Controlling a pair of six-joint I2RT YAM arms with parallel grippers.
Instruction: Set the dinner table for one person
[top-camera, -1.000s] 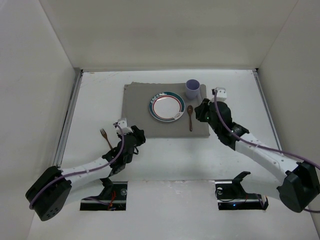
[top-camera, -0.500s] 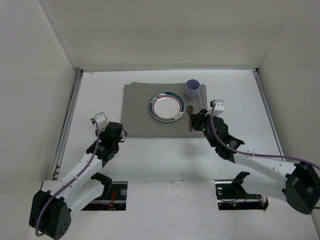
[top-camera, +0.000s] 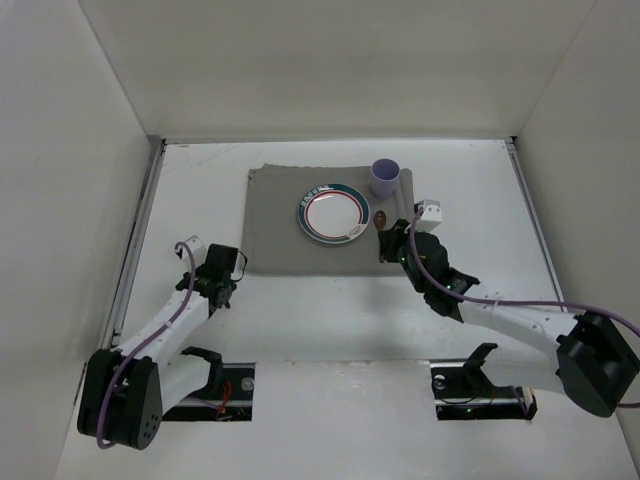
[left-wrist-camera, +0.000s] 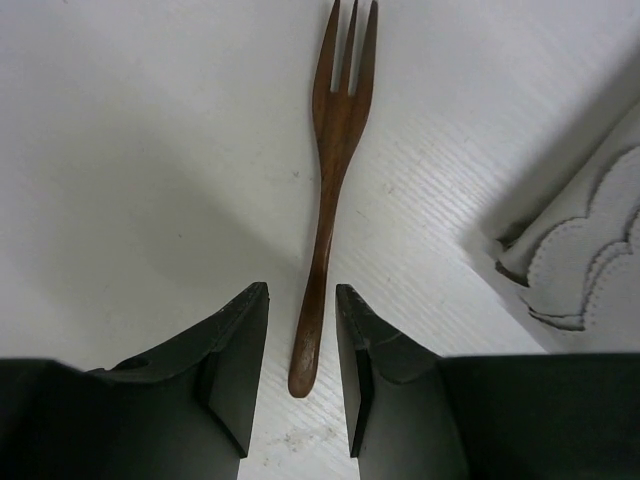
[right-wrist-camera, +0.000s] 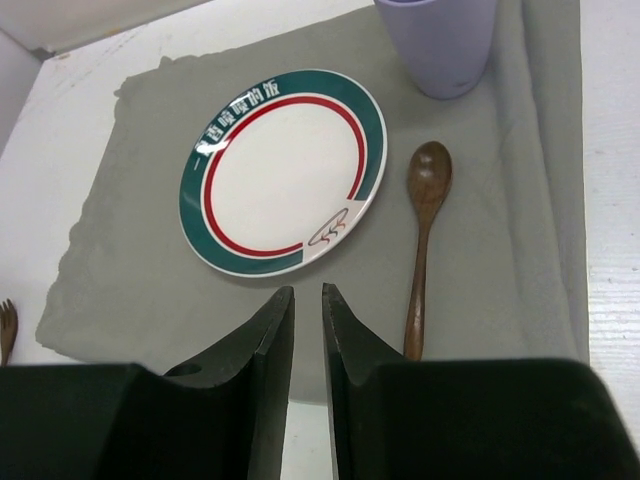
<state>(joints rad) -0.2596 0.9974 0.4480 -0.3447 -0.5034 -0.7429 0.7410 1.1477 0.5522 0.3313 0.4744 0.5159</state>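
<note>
Both arms have drawn back toward their bases since the earlier frame. The left arm has swung outward, and the left gripper (left-wrist-camera: 301, 292) now sits over the fork (left-wrist-camera: 335, 150). The right gripper (right-wrist-camera: 307, 292) has moved only slightly and is at the near end of the spoon (right-wrist-camera: 425, 215).

**State.** The left gripper is set narrow and straddles the butt of the fork handle, with a gap on each side. It holds nothing. The right gripper shows only a slit between its fingers and is empty. The counter (top-camera: 330, 310) fills the enclosure floor. The fork lies on it just left of the placemat (top-camera: 275, 225), and the plate (top-camera: 333, 212) sits on the placemat.

**Hazards.**
- Closing on the extreme handle end gives little purchase. The fork may pivot or slip out when lifted.
- Fingertips set too low may scrape the counter.
- A dragged fork may catch the placemat edge.
- The right gripper may nudge the spoon.

**Not visible.**
- The overhead view hides the fork under the left gripper, and the right gripper covers the spoon handle.
- The tine tips are cut off in the left wrist view, and the cup rim is cut off in the right wrist view.
- Whether the fingertips touch the counter cannot be determined.
</note>
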